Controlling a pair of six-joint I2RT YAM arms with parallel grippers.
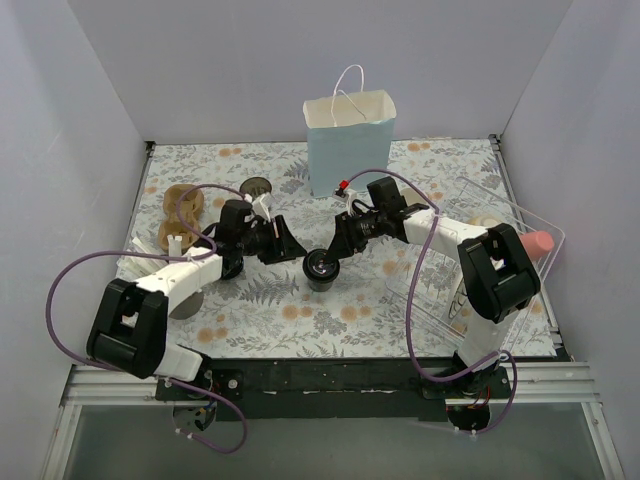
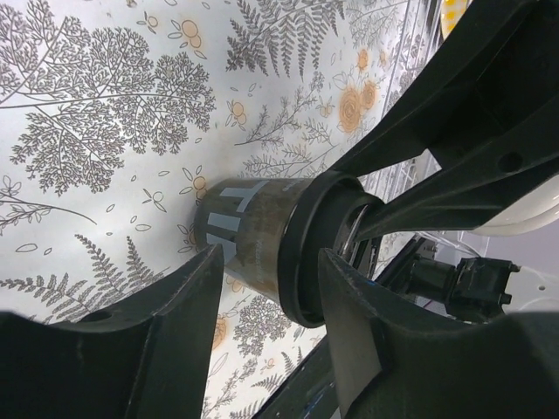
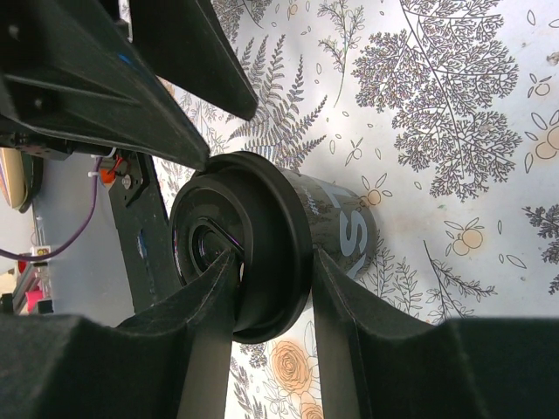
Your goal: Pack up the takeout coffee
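Observation:
The takeout coffee (image 1: 322, 268), a small dark brown paper cup with a black lid, is at the middle of the table. My right gripper (image 1: 330, 254) is shut on it: in the right wrist view one finger lies across the lid (image 3: 229, 262) and the other presses the cup wall just under the rim, gripper (image 3: 275, 262). My left gripper (image 1: 296, 250) reaches in from the left and is open. Its fingers straddle the cup (image 2: 249, 229) near the lid without a firm hold, gripper (image 2: 271, 262). The light-blue paper bag (image 1: 350, 145) stands upright behind, its mouth open.
A clear plastic container (image 1: 500, 250) sits at the right with a pink object (image 1: 540, 243) at its edge. Brown pretzel-like pieces (image 1: 182, 215) and white napkins (image 1: 135, 262) lie at the left. A dark round object (image 1: 257, 187) rests left of the bag.

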